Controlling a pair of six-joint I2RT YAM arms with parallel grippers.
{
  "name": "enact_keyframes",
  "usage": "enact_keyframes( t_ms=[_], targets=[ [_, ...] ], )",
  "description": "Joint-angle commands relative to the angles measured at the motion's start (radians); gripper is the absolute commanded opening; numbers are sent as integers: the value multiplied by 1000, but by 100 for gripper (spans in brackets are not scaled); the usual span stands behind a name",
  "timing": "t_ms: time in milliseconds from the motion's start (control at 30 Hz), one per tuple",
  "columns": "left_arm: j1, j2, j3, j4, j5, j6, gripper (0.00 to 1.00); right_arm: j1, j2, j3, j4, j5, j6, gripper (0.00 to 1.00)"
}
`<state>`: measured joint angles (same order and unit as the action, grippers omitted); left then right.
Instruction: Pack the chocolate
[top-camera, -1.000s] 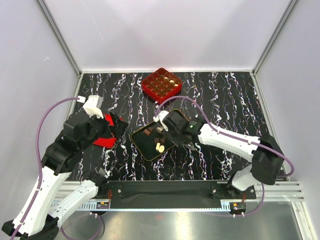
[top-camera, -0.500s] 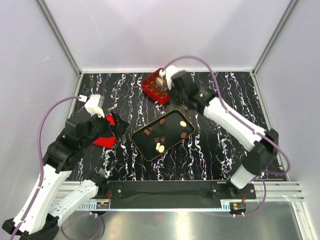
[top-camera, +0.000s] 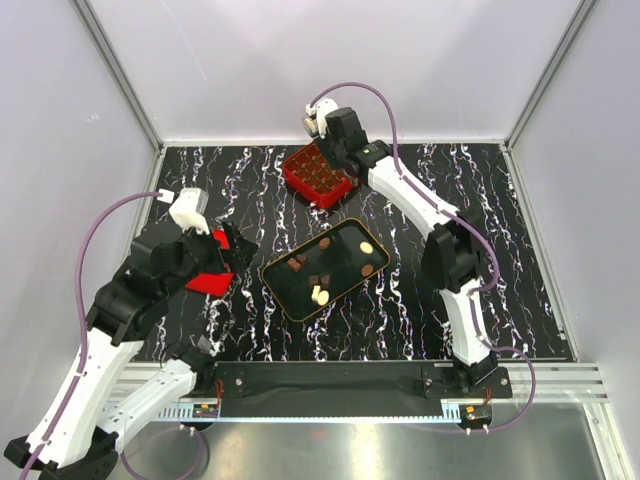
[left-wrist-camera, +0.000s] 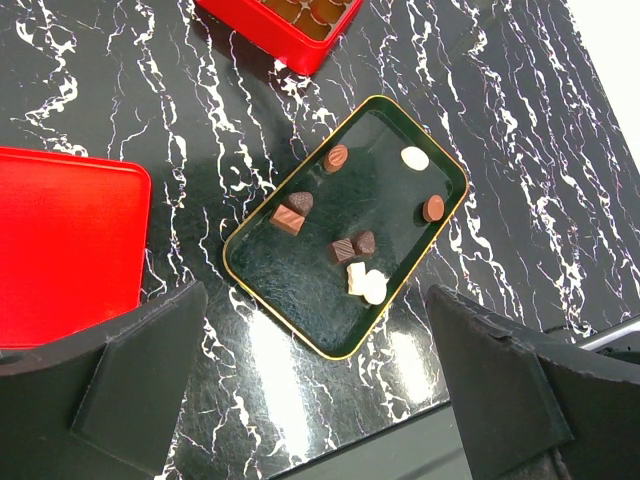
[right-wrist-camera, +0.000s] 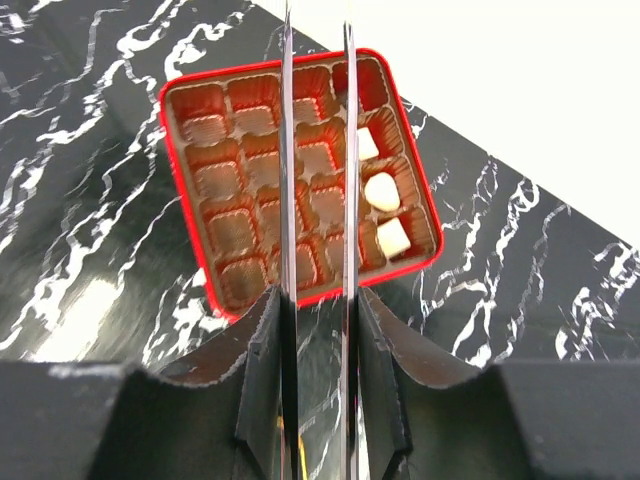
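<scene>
Right gripper (right-wrist-camera: 316, 40) is held over the box (right-wrist-camera: 215, 180), fingers narrowly parted; whether anything is gripped cannot be told. Three white chocolates (right-wrist-camera: 381, 190) sit just beside them, the others in the tray (left-wrist-camera: 400, 200). Left gripper (left-wrist-camera: 312, 300) is spread wide, empty.

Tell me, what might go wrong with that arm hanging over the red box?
The red box has small, tightly packed cups, so a piece dropped slightly off could land on a divider or on the white chocolates already there. In the black tray, two white pieces touch; gripping one may well knock the other.
</scene>
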<state>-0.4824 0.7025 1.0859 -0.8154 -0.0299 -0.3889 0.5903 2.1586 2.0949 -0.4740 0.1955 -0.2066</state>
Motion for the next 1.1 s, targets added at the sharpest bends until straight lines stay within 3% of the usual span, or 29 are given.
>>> enact_keyframes(
  t_ms=[0, 900, 1067],
  targets=[
    [4, -9, 9, 33, 2, 13, 99, -14, 59, 86, 73, -12, -17, 33],
    [4, 23, -17, 30, -33, 22, 99, -60, 202, -35, 187, -96, 24, 37],
    [4, 40, -14, 36, -25, 24, 99, -61, 218, -26, 181, -78, 7, 42]
  ],
)
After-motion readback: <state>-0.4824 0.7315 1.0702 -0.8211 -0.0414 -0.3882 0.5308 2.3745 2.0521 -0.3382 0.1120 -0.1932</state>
